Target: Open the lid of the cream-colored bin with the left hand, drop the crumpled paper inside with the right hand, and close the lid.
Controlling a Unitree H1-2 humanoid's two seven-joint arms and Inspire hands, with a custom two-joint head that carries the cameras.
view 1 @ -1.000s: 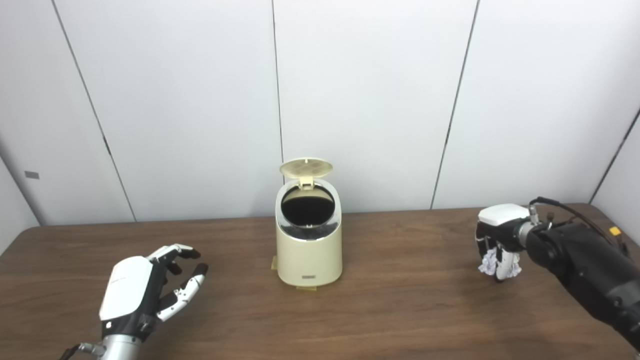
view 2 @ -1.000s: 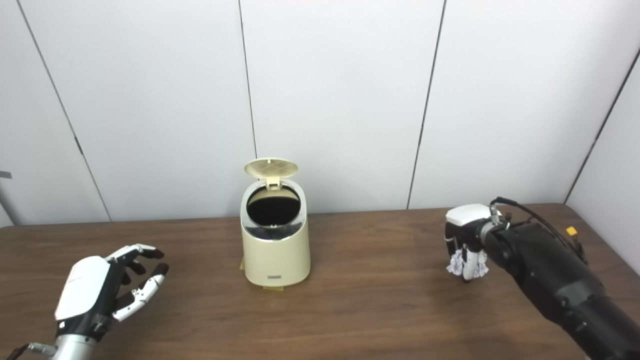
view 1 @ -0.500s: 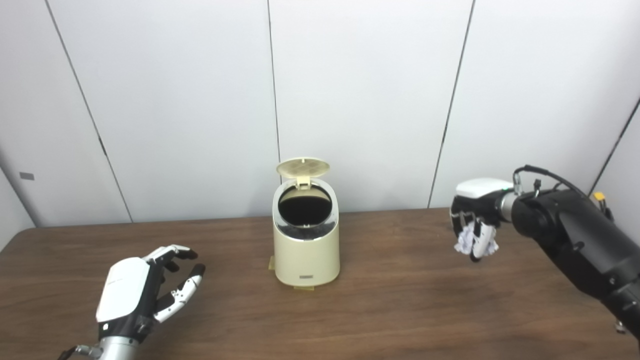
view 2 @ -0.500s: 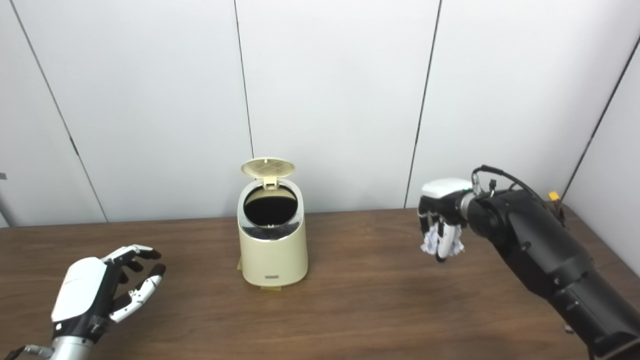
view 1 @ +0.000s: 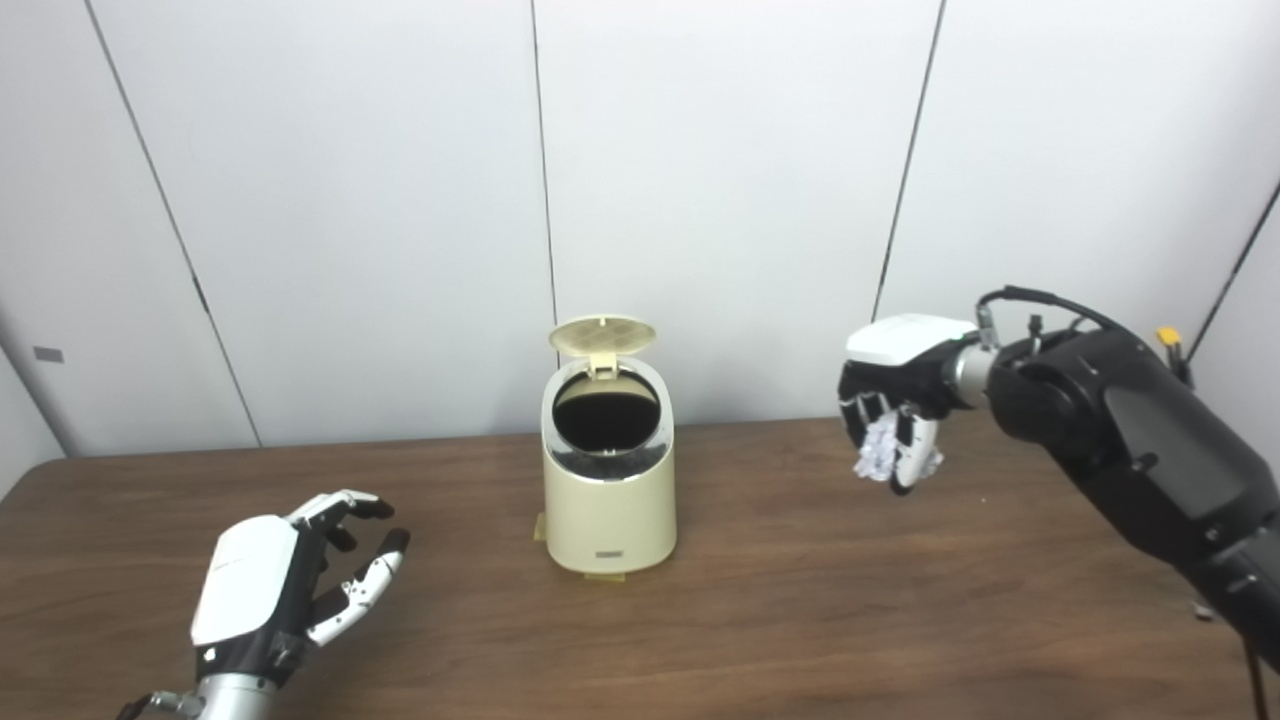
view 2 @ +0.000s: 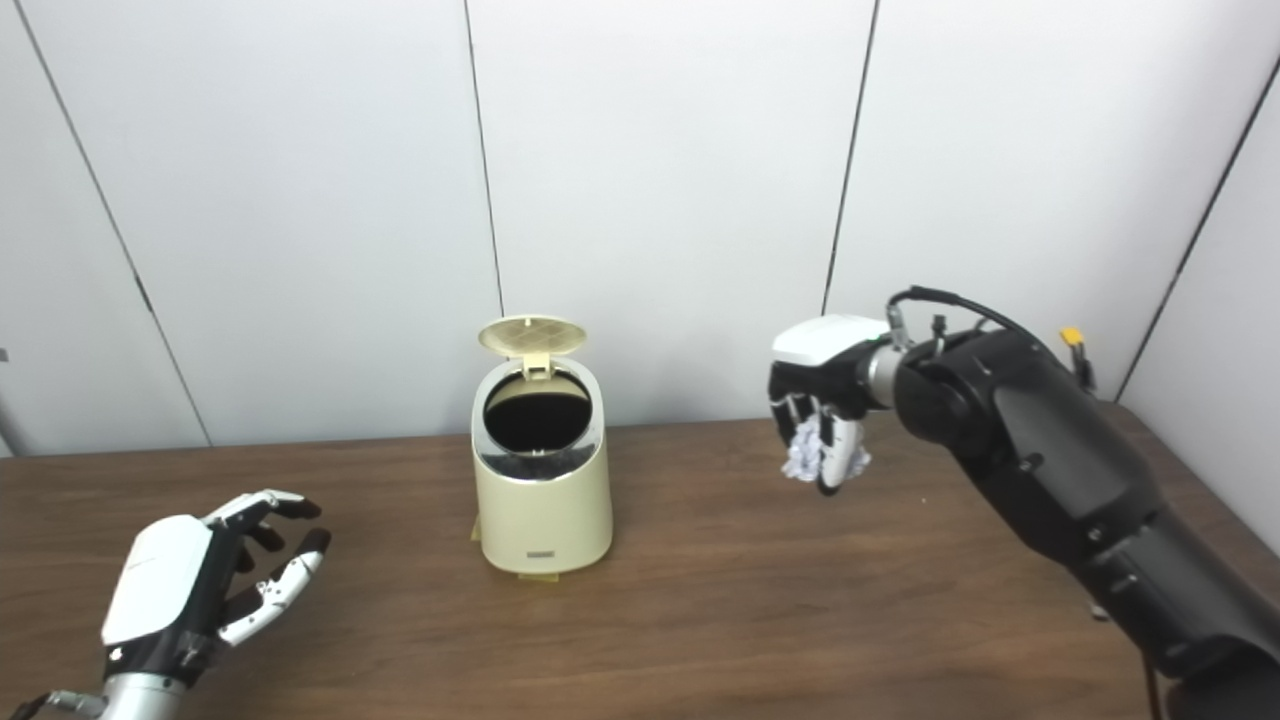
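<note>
bin point(view 1: 608, 500): mid-table toward far edge; lid point(view 1: 602, 336) up, mouth open | right hand point(view 1: 893, 402): raised, closed on paper point(view 1: 877, 462); well right of bin, bare table point(view 1: 800, 610) between | left hand point(view 1: 285, 590): near front-left edge, fingers spread, holding nothing

Vantage: both eyes sit on the head, above the worktop's point(view 1: 800, 620) near edge.
Facing: down and forward, toward the far edge and the wall point(view 1: 720, 180).
Nearness: mid-range.
Offset: right eye set slightly rightward.
Shared: nearly all of the worktop, bin point(view 2: 541, 500) central.
</note>
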